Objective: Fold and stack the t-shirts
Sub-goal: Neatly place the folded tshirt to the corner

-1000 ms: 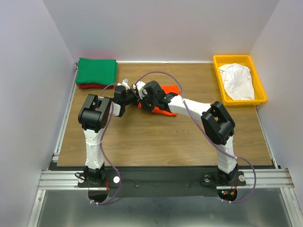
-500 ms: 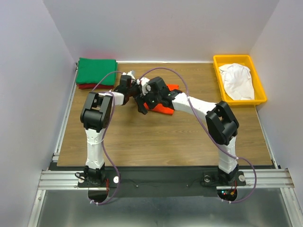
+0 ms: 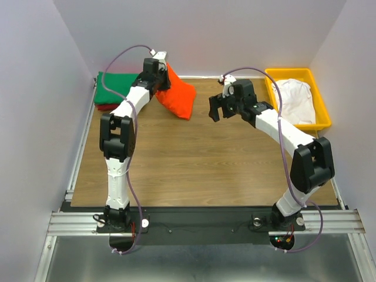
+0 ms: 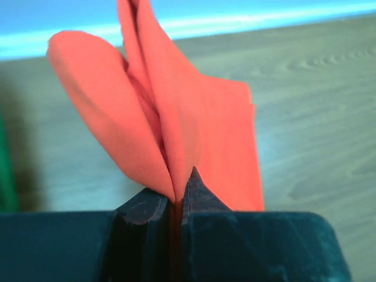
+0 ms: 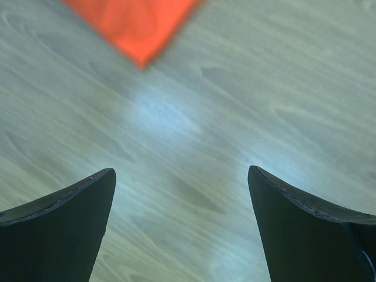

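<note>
The folded bright orange t-shirt [image 3: 178, 97] hangs above the back left of the table, pinched at one edge by my left gripper [image 3: 160, 76]. In the left wrist view the cloth [image 4: 176, 117] rises from between the shut jaws of the left gripper [image 4: 175, 197]. The green t-shirt [image 3: 119, 88] lies folded at the back left corner, on top of the dark red t-shirt [image 3: 104, 107]. A crumpled white t-shirt [image 3: 295, 100] lies in the yellow tray [image 3: 288, 72]. My right gripper [image 3: 218, 110] hovers open over bare wood, and my right wrist view has a corner of the orange t-shirt [image 5: 138, 23] beyond the right gripper [image 5: 182, 176].
The wooden table [image 3: 200, 170] is walled in by pale panels at the left, back and right. The yellow tray sits in the back right corner. A metal rail [image 3: 76, 158] runs along the table's left edge.
My right gripper opened, let go of the orange t-shirt and drew back to the right. My left gripper shut on the shirt and lifted it up and back toward the green stack.
</note>
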Available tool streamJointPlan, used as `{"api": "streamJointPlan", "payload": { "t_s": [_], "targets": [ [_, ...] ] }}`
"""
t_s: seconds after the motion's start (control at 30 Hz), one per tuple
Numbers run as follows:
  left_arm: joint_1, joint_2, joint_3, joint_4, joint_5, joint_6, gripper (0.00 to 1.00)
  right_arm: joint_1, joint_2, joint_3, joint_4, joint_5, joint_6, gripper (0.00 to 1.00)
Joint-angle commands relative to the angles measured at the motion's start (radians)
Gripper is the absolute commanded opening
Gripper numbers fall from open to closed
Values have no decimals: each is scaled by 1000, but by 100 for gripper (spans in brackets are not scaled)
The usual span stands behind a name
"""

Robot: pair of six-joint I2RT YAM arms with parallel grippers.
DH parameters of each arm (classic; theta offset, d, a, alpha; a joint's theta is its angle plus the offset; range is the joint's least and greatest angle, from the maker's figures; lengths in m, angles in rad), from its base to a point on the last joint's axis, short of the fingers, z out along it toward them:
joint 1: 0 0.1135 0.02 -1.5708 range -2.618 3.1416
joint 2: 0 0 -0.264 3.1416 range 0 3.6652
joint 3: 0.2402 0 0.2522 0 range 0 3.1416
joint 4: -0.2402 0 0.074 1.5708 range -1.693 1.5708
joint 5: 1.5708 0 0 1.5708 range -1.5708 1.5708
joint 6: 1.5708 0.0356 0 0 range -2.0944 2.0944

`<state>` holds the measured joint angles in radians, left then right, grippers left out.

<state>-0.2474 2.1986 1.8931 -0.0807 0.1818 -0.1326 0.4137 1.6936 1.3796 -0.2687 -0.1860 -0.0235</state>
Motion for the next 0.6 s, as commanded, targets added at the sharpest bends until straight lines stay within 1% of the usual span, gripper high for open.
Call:
{"api": "streamJointPlan", "payload": {
  "t_s": [0.0,0.1,0.2,0.3,0.47,0.57],
  "targets": [
    [37,33,179,-102,-84,171,0,4,-52,-57,-21,5,-29,100],
    [63,64,276,-132,-85,217,0,0,-57,-68,-21,0,-27,100],
    [95,81,339,-155,-74,254,0,-1,-57,-67,-23,-4,-23,100],
    [125,76,366,-163,-71,296,0,-1,-54,-62,-23,-7,-20,100],
    [145,43,374,-175,-59,378,0,-1,-49,-63,-23,-18,-16,100],
    [148,26,377,-182,-67,402,0,-1,-51,-62,-23,-21,-13,100]
  ]
}}
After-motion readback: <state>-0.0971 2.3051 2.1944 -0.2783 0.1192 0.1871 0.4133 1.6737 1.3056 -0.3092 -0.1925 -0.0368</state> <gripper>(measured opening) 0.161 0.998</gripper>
